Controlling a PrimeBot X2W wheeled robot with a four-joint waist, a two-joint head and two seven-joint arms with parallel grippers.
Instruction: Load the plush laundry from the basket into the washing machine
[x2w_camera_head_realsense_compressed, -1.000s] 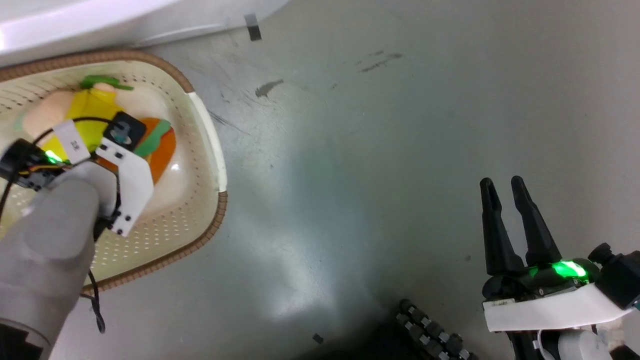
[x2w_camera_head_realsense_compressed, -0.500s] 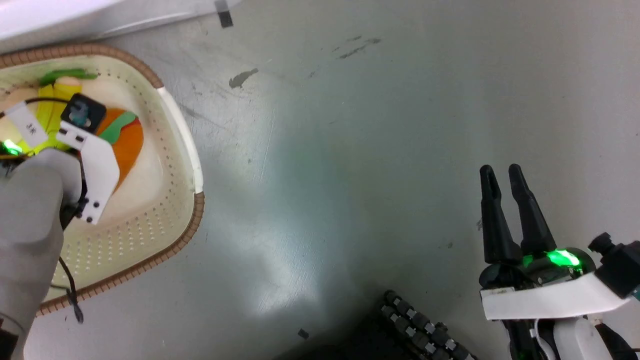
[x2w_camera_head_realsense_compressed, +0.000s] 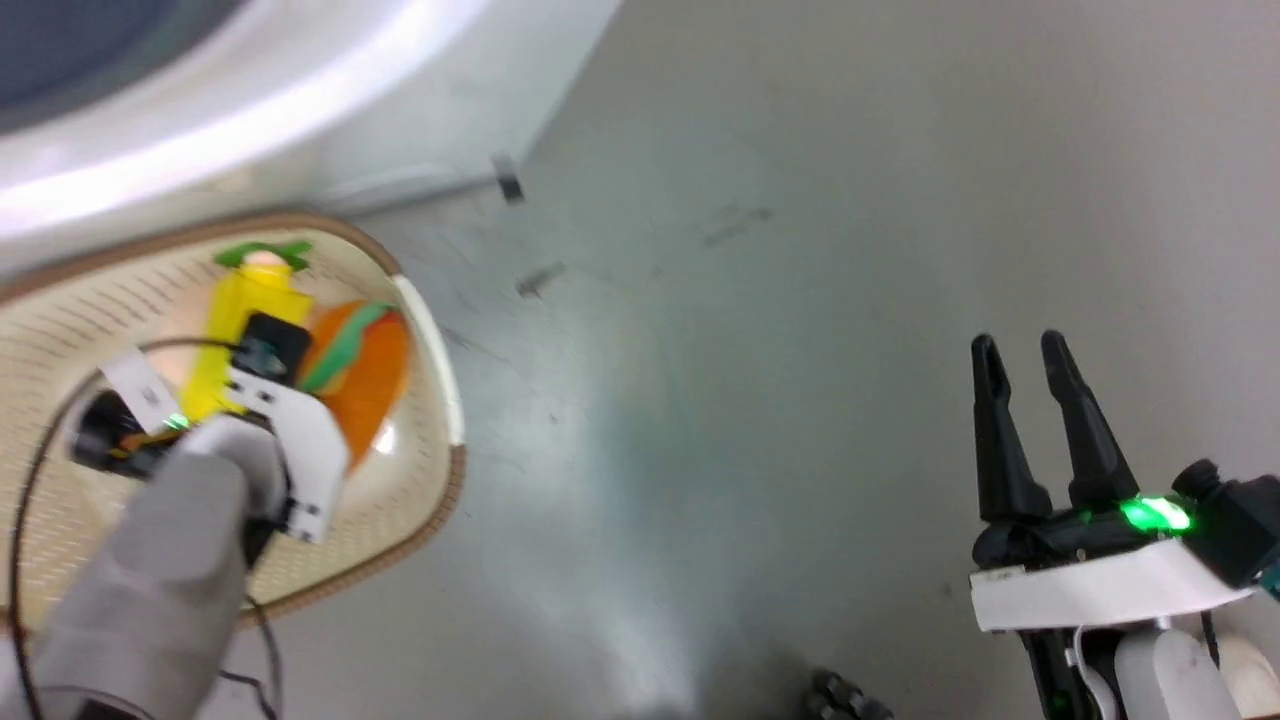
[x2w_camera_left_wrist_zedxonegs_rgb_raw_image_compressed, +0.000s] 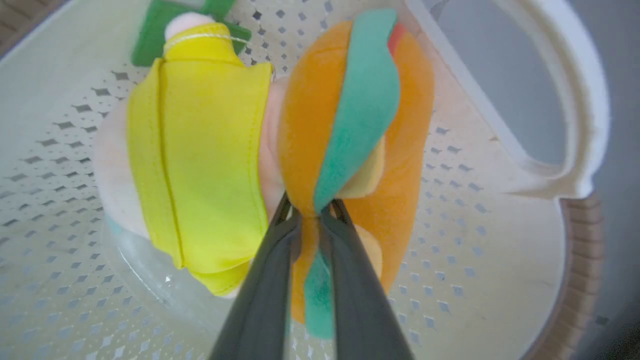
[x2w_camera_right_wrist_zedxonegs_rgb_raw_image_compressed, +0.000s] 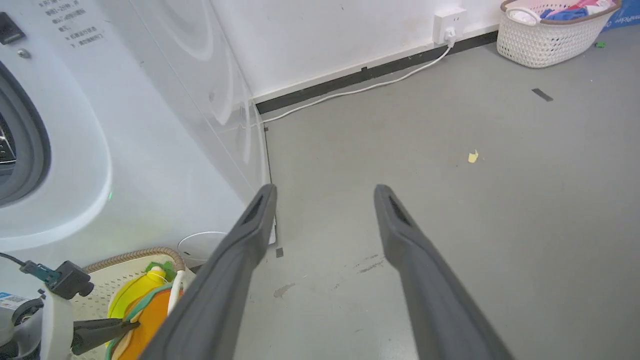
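Note:
The plush laundry (x2w_camera_left_wrist_zedxonegs_rgb_raw_image_compressed: 350, 125) is a soft toy with a yellow patch, an orange burger part and a green stripe. It is inside the cream basket (x2w_camera_head_realsense_compressed: 440, 500), seen in the head view as plush laundry (x2w_camera_head_realsense_compressed: 365, 365). My left gripper (x2w_camera_left_wrist_zedxonegs_rgb_raw_image_compressed: 310, 212) is shut on the orange part, pinching it at the green stripe. In the right wrist view the left gripper (x2w_camera_right_wrist_zedxonegs_rgb_raw_image_compressed: 131, 325) reaches the plush laundry (x2w_camera_right_wrist_zedxonegs_rgb_raw_image_compressed: 142, 305) from the left. The washing machine (x2w_camera_head_realsense_compressed: 300, 90) stands just behind the basket. My right gripper (x2w_camera_head_realsense_compressed: 1020, 345) hangs open and empty over the floor at the right.
The washing machine's white front (x2w_camera_right_wrist_zedxonegs_rgb_raw_image_compressed: 150, 125) and grey door ring (x2w_camera_right_wrist_zedxonegs_rgb_raw_image_compressed: 30, 145) rise at the left of the right wrist view. A second white basket (x2w_camera_right_wrist_zedxonegs_rgb_raw_image_compressed: 545, 35) with clothes stands by the far wall, near a socket (x2w_camera_right_wrist_zedxonegs_rgb_raw_image_compressed: 450, 22) and cable. Grey floor lies between.
My left gripper has shut on the plush's orange part. The head camera has shifted, bringing more of the washing machine into view. The right gripper stays open as before.

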